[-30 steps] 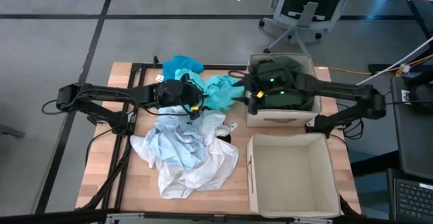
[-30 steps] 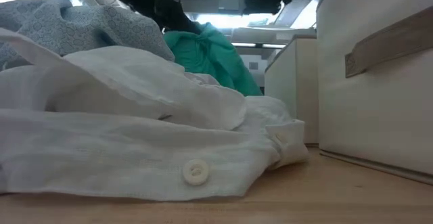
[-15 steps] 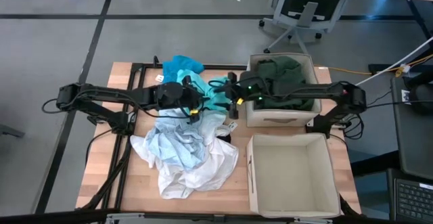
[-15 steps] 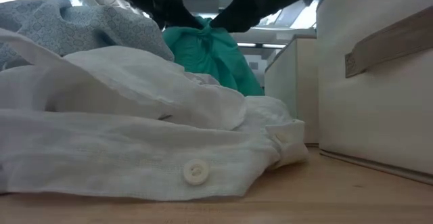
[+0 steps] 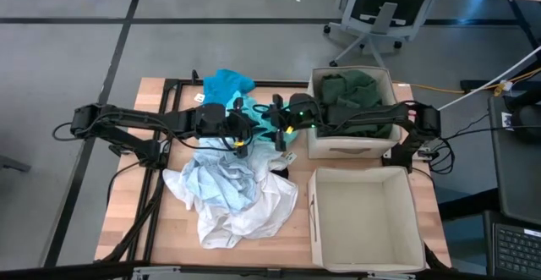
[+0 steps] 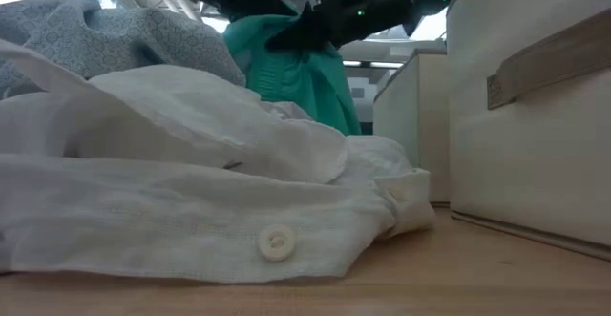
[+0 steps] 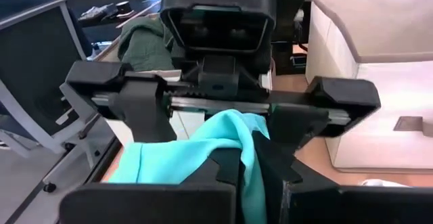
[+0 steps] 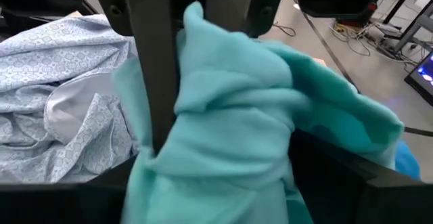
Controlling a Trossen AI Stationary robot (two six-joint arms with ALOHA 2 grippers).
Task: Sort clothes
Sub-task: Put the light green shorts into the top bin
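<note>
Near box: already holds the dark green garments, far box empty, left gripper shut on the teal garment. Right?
Boxes swapped. The high view shows the dark green garments in the far box; the near box is the empty one. Left gripper is shut on the teal garment, as you said.

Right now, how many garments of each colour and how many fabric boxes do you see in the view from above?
Teal garment: 1
Dark green garment: 1
Pale blue garment: 1
White garment: 1
Bright blue garment: 1
Beige fabric boxes: 2
Total: 7
</note>
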